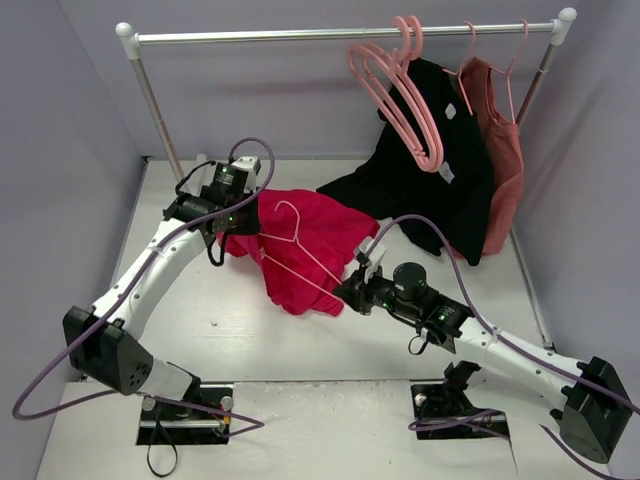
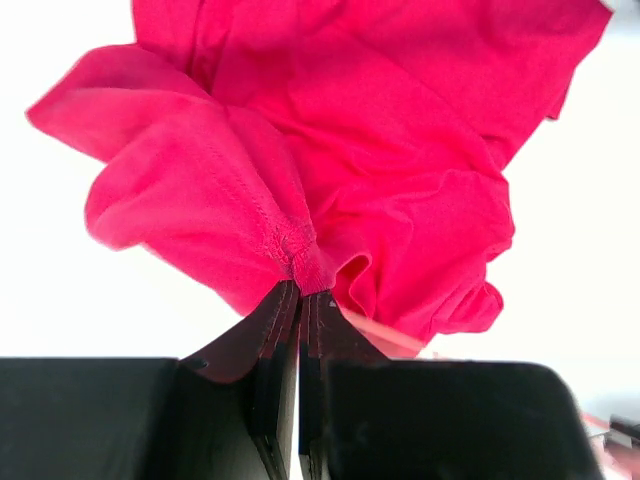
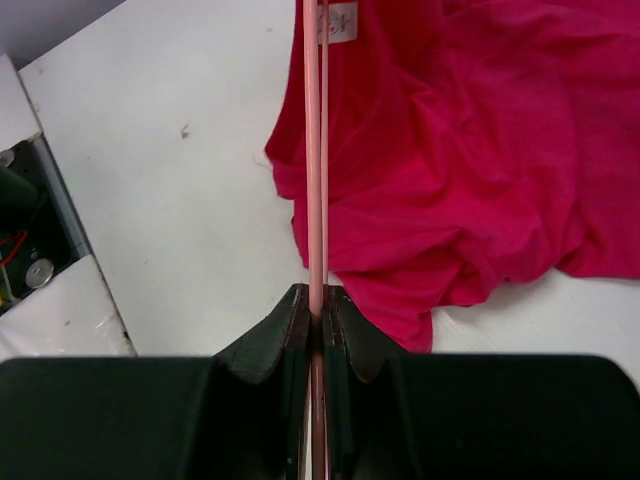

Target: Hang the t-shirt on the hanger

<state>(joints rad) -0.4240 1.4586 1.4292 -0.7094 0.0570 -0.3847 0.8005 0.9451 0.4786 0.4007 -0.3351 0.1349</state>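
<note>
- Crimson-pink cloth, the t-shirt (image 1: pixel 318 238), lies crumpled on the table (image 1: pixel 230 330) between the two arms, well in front of the rail (image 1: pixel 340 35).
- At the shirt's left edge, the left pincer (image 2: pixel 300 298) is clamped together on a gathered fold with a stitched seam. Whether that seam is sleeve or hem I cannot tell.
- On the other side, the right pincer (image 3: pixel 315 305) is closed on the thin pink hanger (image 3: pixel 313 150), gripping it at the end nearest that arm.
- From that grip the hanger's long axis runs straight away from the right pincer, across the top of the shirt and towards the left pincer, with its hook off to the side, about midway along.
- It looks to be held up off the table, its far end already going into the shirt's opening, so I would say the dressing has begun.
- A white label (image 3: pixel 337 20) shows just beside the far stretch of the hanger, which suggests the neck opening is up there.
- The next move probably turns on this: the left arm is nearer the shirt's opening and must hold it apart, while the right arm slides the hanger along its own axis further into it.
- One risk I see is that the bunched folds may catch the hanger's tip.
</note>
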